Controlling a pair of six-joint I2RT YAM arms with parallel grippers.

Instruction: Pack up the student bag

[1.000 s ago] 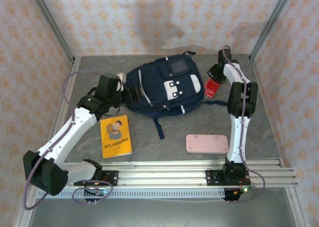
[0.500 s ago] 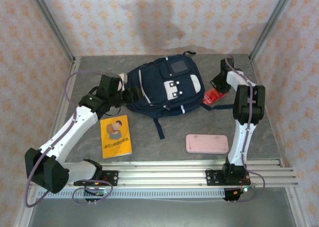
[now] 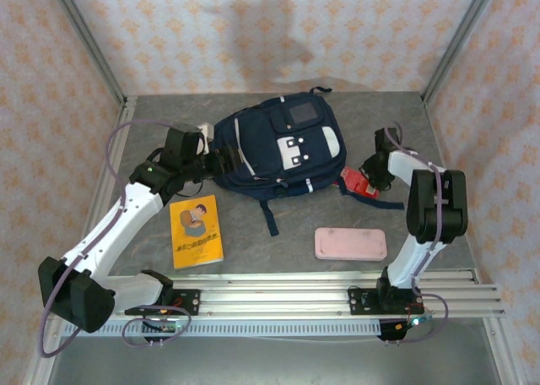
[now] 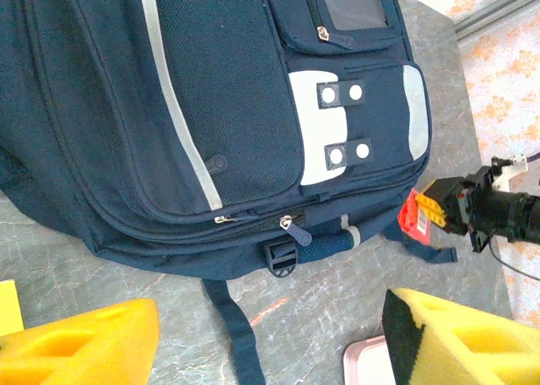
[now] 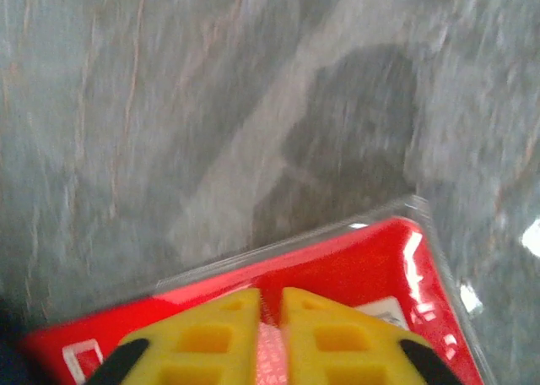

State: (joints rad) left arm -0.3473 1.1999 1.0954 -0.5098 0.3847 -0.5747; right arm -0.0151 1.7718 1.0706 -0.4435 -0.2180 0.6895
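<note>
Right claw pinching a red packet beside the student bag; left claw spread open.
The bag lies flat, front pocket upward, at the rear centre of the table, between the two claws. The packet is just off the bag's right side, with the yellow fingers nearly together over its edge. The left claw holds nothing. A yellow book and a pink case lie nearer the arm bases.
</note>
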